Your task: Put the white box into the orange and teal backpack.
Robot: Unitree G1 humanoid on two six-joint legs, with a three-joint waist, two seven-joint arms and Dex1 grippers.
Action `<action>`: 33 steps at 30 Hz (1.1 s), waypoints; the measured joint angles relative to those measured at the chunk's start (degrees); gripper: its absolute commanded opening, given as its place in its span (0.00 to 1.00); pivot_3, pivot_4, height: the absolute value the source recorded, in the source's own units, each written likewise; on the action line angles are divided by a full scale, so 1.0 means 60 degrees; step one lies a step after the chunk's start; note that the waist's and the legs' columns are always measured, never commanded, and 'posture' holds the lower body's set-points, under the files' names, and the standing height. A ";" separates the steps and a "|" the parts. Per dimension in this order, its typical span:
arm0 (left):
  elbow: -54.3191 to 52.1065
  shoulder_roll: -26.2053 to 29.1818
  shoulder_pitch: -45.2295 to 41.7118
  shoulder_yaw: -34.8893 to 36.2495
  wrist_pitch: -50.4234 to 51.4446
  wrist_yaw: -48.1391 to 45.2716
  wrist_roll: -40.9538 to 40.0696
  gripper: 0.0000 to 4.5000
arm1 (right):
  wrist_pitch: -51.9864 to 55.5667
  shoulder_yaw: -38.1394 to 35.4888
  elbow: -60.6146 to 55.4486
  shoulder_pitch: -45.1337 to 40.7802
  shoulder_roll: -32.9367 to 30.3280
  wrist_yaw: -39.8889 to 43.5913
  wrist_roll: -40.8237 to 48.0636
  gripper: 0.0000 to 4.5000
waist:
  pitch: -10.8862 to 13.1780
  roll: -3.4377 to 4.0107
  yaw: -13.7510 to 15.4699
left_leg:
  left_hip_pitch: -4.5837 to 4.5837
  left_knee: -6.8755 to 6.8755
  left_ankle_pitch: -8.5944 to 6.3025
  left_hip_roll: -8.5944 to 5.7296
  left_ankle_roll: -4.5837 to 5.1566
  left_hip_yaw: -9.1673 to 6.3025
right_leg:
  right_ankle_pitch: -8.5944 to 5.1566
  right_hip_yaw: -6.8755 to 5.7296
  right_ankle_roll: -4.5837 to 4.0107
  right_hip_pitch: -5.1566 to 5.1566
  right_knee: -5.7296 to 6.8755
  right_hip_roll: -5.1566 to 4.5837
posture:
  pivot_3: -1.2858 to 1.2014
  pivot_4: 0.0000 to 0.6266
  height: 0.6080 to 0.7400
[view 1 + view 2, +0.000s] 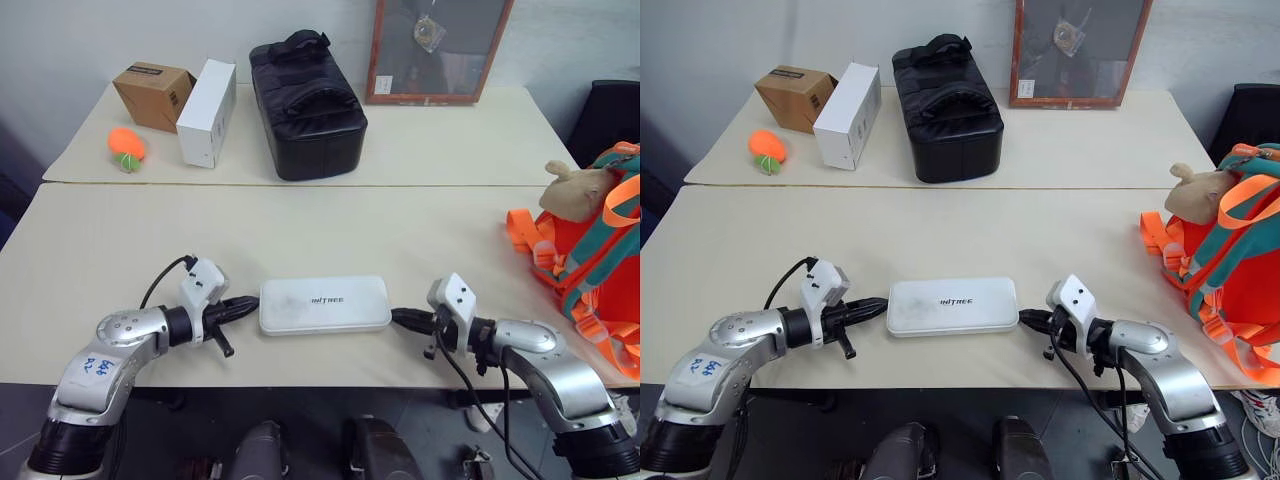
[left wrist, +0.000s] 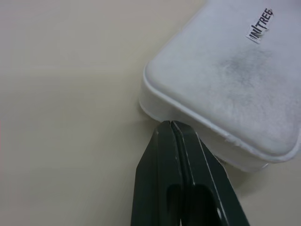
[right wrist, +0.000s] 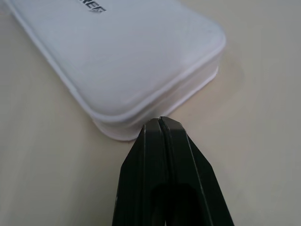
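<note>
Two pale tables stand pushed together in front of me, with a light wall behind the far one. On the far table sit a brown cardboard box, a white carton, a black bag, a small orange ball and a framed picture leaning on the wall. The white box lies flat on the near table, close to its front edge, between my two arms. The orange and teal backpack stands at the table's right end, well apart from it, a tan plush toy on top.

My arms reach in low from either side. My left gripper, fingers pressed together, meets the box's left end; my right gripper, likewise closed and empty, meets its right end.
</note>
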 measured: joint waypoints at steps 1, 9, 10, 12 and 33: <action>0.0027 -0.0034 -0.0064 -0.0031 -0.0003 0.0001 0.0040 0.00 | 0.0034 -0.0030 -0.0051 0.0064 -0.0022 0.0018 0.0013 0.00 | 0.0000 0.0000 -0.0016 | 0.0001 0.0000 0.0000 0.0000 0.0000 0.0002 | 0.0000 0.0001 0.0000 0.0000 0.0000 0.0000 | 0.52 0.24 1.00; 0.0240 0.0105 -0.0051 0.0019 -0.0080 -0.0149 0.0134 0.04 | -0.0112 -0.0084 0.0027 0.0229 -0.0083 0.0147 -0.0034 0.00 | 0.0000 0.0000 -0.0035 | 0.0003 0.0000 0.0001 0.0003 -0.0003 0.0003 | 0.0000 0.0002 0.0000 -0.0003 0.0006 0.0004 | 0.52 0.24 1.00; 0.0264 0.0271 0.0062 0.0150 0.0015 -0.0243 0.0069 0.09 | -0.0303 -0.0080 0.0173 0.0207 -0.0168 0.0267 -0.0084 0.00 | 0.0000 0.0000 -0.0041 | 0.0004 0.0000 0.0001 0.0003 -0.0003 0.0003 | 0.0000 0.0003 0.0000 -0.0002 0.0006 0.0004 | 0.52 0.24 1.00; 0.0423 0.0675 0.0260 0.0484 0.0433 -0.0477 -0.0151 0.20 | -0.0753 -0.0073 0.0611 0.0019 -0.0335 0.0541 -0.0212 0.00 | 0.0000 -0.0001 -0.0047 | 0.0005 0.0001 0.0001 0.0004 -0.0003 0.0003 | 0.0000 0.0002 0.0000 -0.0002 0.0006 0.0005 | 0.52 0.24 1.00; 0.4031 -0.0404 -0.3253 0.1319 0.6842 -0.0852 -0.3598 0.98 | -0.4026 0.0538 0.3084 -0.1680 -0.1005 0.1887 -0.2083 0.00 | -0.0020 -0.0021 -0.0001 | 0.0019 0.0061 0.0029 -0.0004 -0.0057 -0.0011 | 0.0001 -0.0013 0.0003 0.0023 0.0048 0.0000 | 0.52 0.24 1.00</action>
